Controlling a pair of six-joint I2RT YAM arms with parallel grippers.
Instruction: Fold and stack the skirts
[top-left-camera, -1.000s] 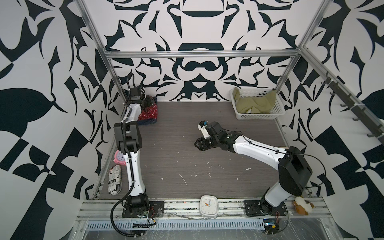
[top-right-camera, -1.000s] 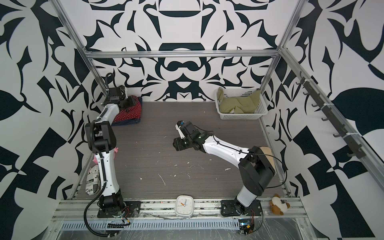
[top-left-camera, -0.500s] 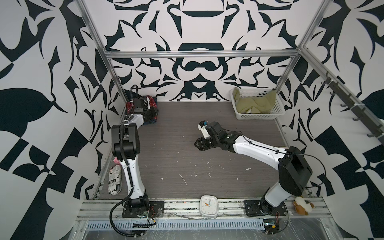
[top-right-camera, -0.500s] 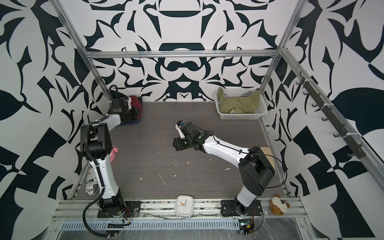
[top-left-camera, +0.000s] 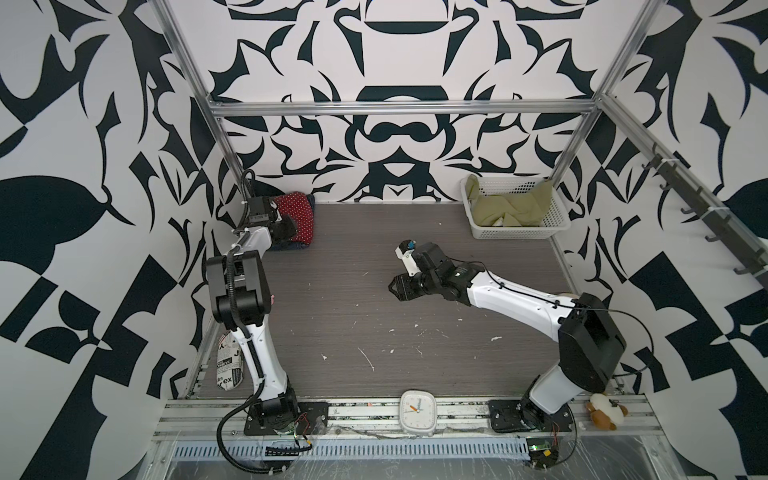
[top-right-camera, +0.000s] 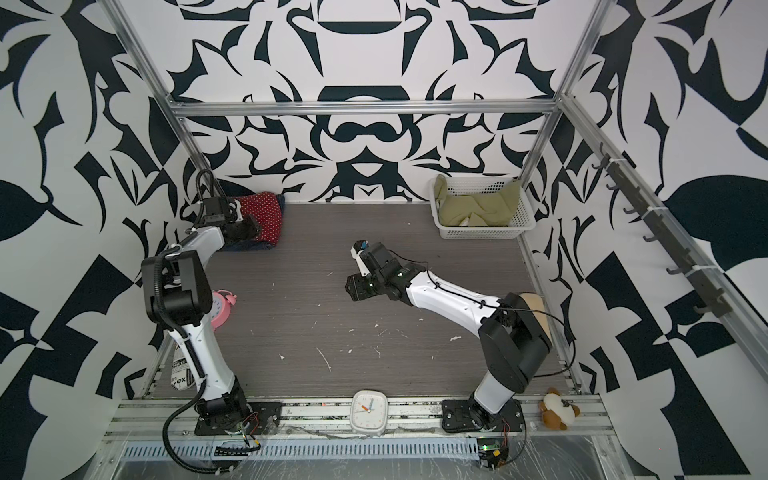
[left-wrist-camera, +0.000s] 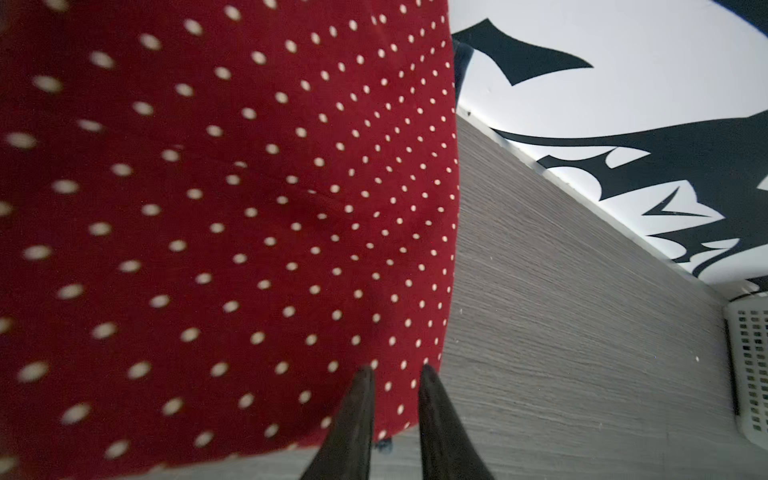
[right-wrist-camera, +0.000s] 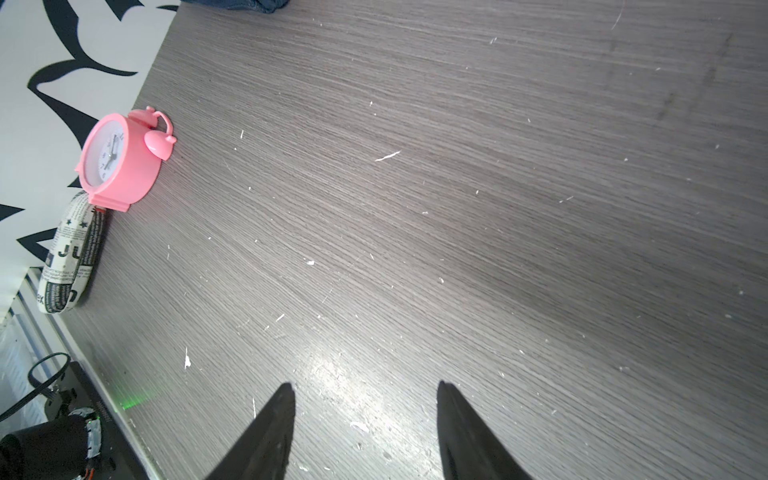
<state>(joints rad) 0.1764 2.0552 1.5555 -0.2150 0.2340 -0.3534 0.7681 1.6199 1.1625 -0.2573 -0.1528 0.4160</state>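
Counting two stacked, I see the red skirt (top-left-camera: 297, 214) on the denim skirt (top-right-camera: 255, 246) far left. The olive skirt (top-left-camera: 511, 208) lies unfolded in the basket (top-left-camera: 519, 233). I cannot tell whether the left pincer (left-wrist-camera: 395, 370) grips cloth; the right pincer (right-wrist-camera: 365, 388) stands apart, empty.

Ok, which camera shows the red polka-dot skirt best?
The left wrist view: the red polka-dot skirt fills most of it, dots clear. Both top views show it small in the far corner, partly behind the left arm. The right wrist view misses it.
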